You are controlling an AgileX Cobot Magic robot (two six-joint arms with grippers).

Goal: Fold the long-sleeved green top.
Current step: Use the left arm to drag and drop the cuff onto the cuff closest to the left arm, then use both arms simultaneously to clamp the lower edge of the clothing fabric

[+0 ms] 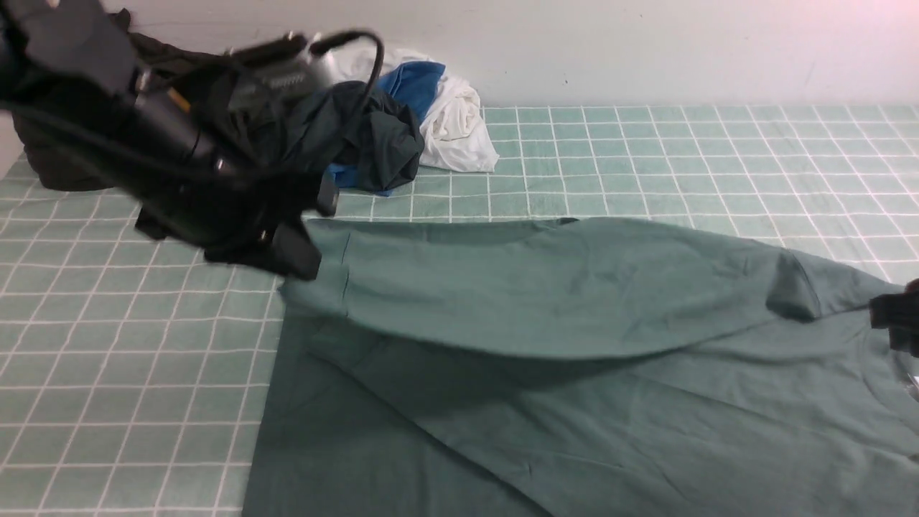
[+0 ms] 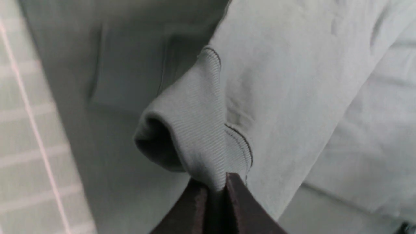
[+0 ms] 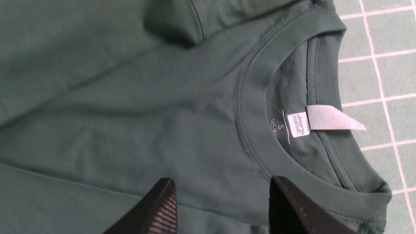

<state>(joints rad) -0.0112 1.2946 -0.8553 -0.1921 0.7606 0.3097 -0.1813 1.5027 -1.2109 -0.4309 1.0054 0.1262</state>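
Note:
The green long-sleeved top (image 1: 574, 345) lies spread over the checked cloth, its neck toward the right. One sleeve (image 1: 538, 287) is drawn across the body to the left and held a little above it. My left gripper (image 1: 298, 262) is shut on that sleeve's ribbed cuff (image 2: 195, 123), and the left wrist view shows the cuff pinched between the left gripper's (image 2: 216, 183) fingertips. My right gripper (image 1: 897, 323) shows only partly at the right edge. In the right wrist view the right gripper (image 3: 222, 185) stands open just over the fabric beside the crew neck (image 3: 253, 107) and white label (image 3: 300, 125), with nothing between its fingers.
A heap of other clothes sits at the back left: a blackish-green garment (image 1: 380, 136), a blue one (image 1: 416, 82) and a white one (image 1: 459, 122). A black bundle (image 1: 57, 165) lies at the far left. The green checked table cover (image 1: 682, 158) runs back to the wall.

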